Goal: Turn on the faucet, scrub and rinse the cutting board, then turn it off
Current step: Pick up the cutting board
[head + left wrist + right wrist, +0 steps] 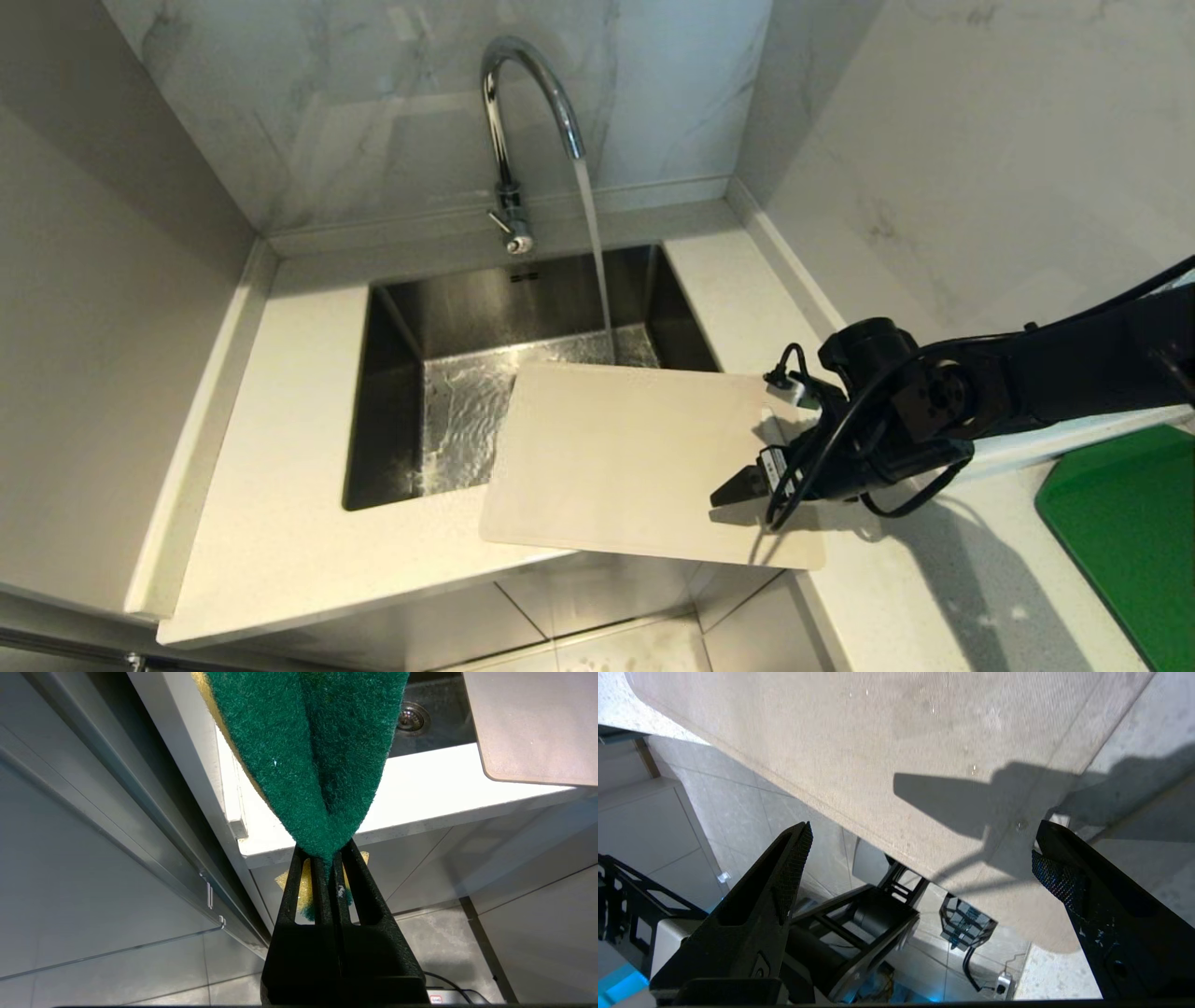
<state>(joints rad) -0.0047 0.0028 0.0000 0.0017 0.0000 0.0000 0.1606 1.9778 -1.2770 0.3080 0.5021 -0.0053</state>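
From the head view, you can see the faucet (512, 140) standing at the back of the sink (392, 401), and water is running out of its spout. The water falls into the sink just past the far edge of the cutting board (616, 457). The cutting board lies flat, partly over the sink's front right corner and partly on the white counter (271, 523). The middle of its front edge sticks out past the counter's front edge. Your right gripper (738, 490) comes in from the right and hangs over the right end of the board. You cannot tell from here if it touches the board. A green mat (1120, 532) lies on the counter at the far right. Your left arm is not in this view.

In the left wrist view, your left gripper (327, 858) is squeezed tight on a green-and-yellow sponge (308, 756), which is folded between the fingers. It is held up, in front of the counter's edge. A corner of the cutting board (532, 723) sticks out over the counter, and the sink drain (412, 717) shows beside it.

In the right wrist view, your right gripper (920, 854) has its fingers (794, 868) spread wide apart with nothing between them. The cutting board (878, 751) lies just beyond them, with the gripper's shadow on it. Past the board's long edge you can see the floor tiles (738, 798).
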